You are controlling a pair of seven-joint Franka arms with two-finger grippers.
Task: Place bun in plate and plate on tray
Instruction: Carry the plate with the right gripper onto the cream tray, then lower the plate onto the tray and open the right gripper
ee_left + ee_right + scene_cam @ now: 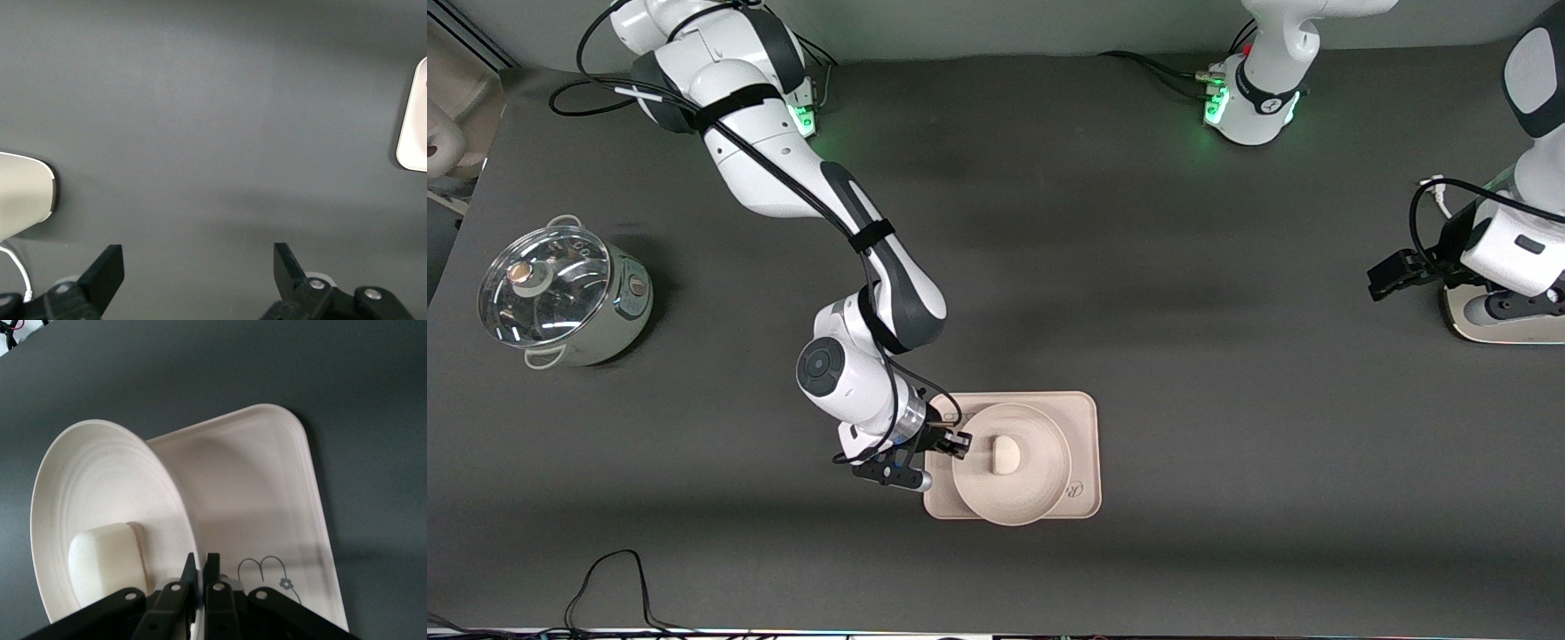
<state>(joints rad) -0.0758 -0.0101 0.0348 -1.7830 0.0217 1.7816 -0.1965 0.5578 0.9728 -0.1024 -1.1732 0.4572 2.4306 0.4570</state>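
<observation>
counter (1227,356): dark, carrying everything.
tray (1080,418): lies with its long side running between the arms' ends, under the plate.
plate (1040,489): over the tray, rim overhanging the tray's edge nearest the front camera; seems tilted, judged not yet set flat.
bun (1004,455): in the plate.
right hand (959,443): pinched shut on the plate's rim at the right arm's end; lowering and letting go seems next.
left hand (199,267): wide open, empty, waiting at its own end.

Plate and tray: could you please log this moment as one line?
bun in plate | plate over tray | right gripper shut on plate rim | left gripper open, waiting
</observation>
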